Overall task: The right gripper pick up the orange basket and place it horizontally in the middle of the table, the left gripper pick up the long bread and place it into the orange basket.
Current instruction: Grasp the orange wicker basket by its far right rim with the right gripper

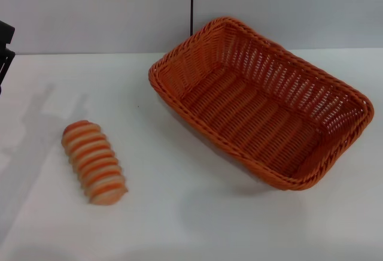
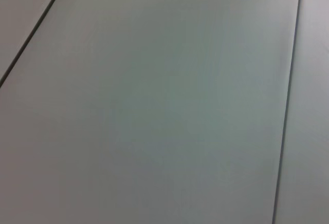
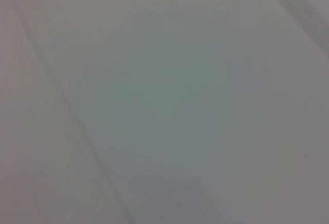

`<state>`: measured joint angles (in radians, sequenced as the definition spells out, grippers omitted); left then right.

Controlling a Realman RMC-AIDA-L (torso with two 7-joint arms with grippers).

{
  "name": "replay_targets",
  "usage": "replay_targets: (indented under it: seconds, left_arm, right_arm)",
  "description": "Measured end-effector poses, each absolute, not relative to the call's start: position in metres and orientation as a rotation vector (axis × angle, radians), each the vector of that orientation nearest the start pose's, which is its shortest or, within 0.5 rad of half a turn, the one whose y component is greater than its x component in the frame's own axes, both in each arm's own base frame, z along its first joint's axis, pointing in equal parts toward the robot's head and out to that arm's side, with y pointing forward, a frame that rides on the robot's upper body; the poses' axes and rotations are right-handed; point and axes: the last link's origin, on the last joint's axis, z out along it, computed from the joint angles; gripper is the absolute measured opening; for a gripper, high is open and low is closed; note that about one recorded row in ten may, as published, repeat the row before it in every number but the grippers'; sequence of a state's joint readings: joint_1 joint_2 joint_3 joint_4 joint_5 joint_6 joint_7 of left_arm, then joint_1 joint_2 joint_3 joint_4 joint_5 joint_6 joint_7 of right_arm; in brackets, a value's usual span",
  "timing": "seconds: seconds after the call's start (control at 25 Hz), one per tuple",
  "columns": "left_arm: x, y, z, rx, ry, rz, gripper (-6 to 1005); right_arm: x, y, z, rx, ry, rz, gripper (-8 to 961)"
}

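The orange basket [image 1: 263, 102] stands empty on the white table [image 1: 197, 225], right of the middle. Its long side runs diagonally from the back centre toward the front right. The long bread [image 1: 94, 162], striped orange and cream, lies on the table at the front left, well apart from the basket. Only a black part of my left gripper [image 1: 5, 51] shows, at the far left edge of the head view, raised behind and to the left of the bread and touching nothing. My right gripper is out of view. Both wrist views show only grey wall panels.
A grey wall [image 1: 96, 9] with a dark vertical seam [image 1: 192, 3] stands behind the table. Bare tabletop lies between the bread and the basket and along the front edge.
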<state>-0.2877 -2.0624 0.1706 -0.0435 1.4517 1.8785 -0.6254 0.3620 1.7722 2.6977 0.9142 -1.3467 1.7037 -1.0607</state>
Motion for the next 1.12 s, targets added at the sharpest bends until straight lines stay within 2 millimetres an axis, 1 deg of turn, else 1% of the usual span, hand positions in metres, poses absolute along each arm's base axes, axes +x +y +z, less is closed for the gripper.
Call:
replay_targets:
  seconds: [0.04,0.16,0.24,0.28,0.32,0.44,0.56,0.68,0.8,0.96,1.12]
  left_arm:
    - [-0.313,0.234,0.028,-1.560,-0.466,-1.374,844]
    - [-0.314,0.236,0.027,-1.565,-0.479,-1.363,844]
    - [-0.314,0.238,0.026,-1.568,-0.486,-1.357,844]
    - [-0.314,0.238,0.026,-1.568,-0.490,-1.355,844]
    - [-0.314,0.239,0.025,-1.569,-0.493,-1.355,844]
    - [-0.314,0.239,0.025,-1.569,-0.497,-1.355,844]
    - [-0.314,0.240,0.024,-1.570,-0.500,-1.355,844]
    - [-0.314,0.240,0.024,-1.570,-0.502,-1.355,844]
    - [-0.314,0.241,0.022,-1.569,-0.512,-1.352,844]
    - [-0.315,0.241,0.021,-1.568,-0.525,-1.345,844]
    - [-0.316,0.240,0.020,-1.567,-0.533,-1.341,844]
  right_arm:
    - [0.259,0.319,0.261,-2.110,0.843,1.315,478]
    - [0.239,0.337,0.246,-2.298,0.956,1.032,478]
    - [0.230,0.344,0.235,-2.381,0.995,0.884,478]
    - [0.223,0.350,0.224,-2.454,1.020,0.723,479]
    - [0.223,0.350,0.224,-2.454,1.020,0.723,479]
    - [0.217,0.358,0.206,-2.542,1.031,0.478,479]
    - [0.213,0.364,0.193,-2.593,1.037,0.298,479]
    - [0.210,0.372,0.180,-2.621,1.053,0.161,478]
    - [0.215,0.380,0.168,-2.611,1.104,0.043,478]
    - [0.224,0.390,0.154,-2.585,1.147,-0.064,478]
    - [0.231,0.395,0.136,-2.595,1.150,-0.145,479]
